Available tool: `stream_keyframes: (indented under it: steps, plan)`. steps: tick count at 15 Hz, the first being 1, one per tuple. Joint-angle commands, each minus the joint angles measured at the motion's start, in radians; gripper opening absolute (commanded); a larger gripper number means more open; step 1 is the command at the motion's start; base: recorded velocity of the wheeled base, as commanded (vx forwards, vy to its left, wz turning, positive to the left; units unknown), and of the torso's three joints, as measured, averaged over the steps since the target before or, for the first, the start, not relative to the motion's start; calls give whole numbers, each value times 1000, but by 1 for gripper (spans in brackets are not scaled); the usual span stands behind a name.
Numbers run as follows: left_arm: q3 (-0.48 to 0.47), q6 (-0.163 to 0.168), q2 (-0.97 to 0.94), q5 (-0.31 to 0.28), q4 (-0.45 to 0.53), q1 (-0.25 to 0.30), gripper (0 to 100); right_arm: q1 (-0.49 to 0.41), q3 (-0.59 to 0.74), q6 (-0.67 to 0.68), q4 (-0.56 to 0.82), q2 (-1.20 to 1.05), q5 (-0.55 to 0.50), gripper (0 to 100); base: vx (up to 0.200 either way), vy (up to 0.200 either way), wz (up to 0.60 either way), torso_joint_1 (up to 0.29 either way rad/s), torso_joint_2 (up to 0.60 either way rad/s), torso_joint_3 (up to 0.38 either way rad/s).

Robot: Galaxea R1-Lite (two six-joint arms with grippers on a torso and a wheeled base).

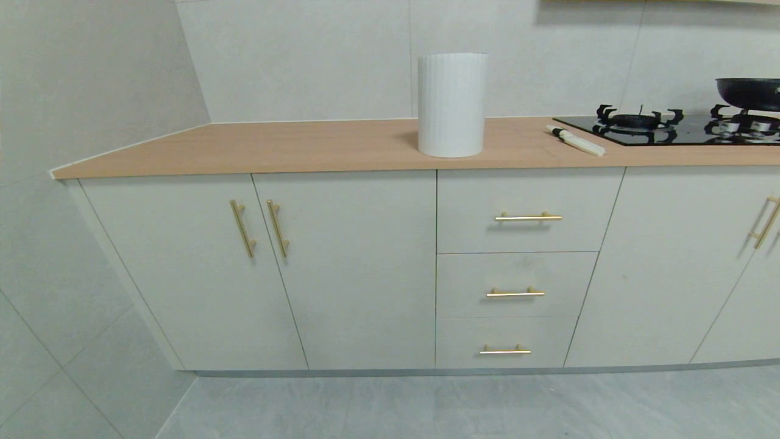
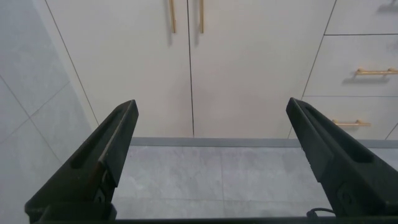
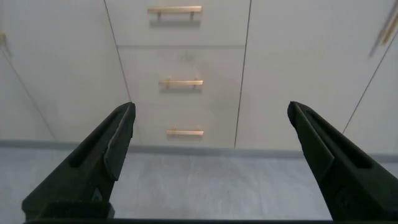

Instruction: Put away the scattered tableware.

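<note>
Chopsticks (image 1: 575,141) loose right of the canister (image 1: 451,103), probably their holder; my left gripper (image 2: 211,107) and right gripper (image 3: 211,109) spread, unladen.

We face pale cream cabinets (image 1: 359,268) with brass bar handles (image 1: 528,217) under a light wooden countertop (image 1: 292,146), grey tiled walls (image 1: 292,55) and floor (image 1: 463,408).

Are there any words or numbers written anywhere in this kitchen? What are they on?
No text can be read anywhere.
The white ribbed canister is plain, with no label.
The pale utensil lying by the cooktop is too small to show any print.
The cooktop's black glass shows no readable marks.
The cabinet doors and drawers carry only gold handles.
</note>
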Motion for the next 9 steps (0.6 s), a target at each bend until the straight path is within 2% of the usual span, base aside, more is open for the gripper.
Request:
stream_keyframes:
  steps: [1,4,5,6,7,9]
  plan:
    - [0,-1,0,0,0,1,100,2,9,8,-1,5,5,100,0,0,0,0,0,0]
    - [0,4,0,0,0,1,100,2,11,-3,-7,3,-11,100,0,0,0,0,0,0]
    - [0,-1,0,0,0,1,100,2,26,-117,-4,3,-8,100,0,0,0,0,0,0]
    - [0,-1,0,0,0,1,100,6,29,-121,-7,16,-5,100,0,0,0,0,0,0]
    - [0,-1,0,0,0,0,100,9,29,-5,-7,56,-11,100,0,0,0,0,0,0]
    - [0,-1,0,0,0,1,100,5,29,8,-7,2,-41,100,0,0,0,0,0,0]
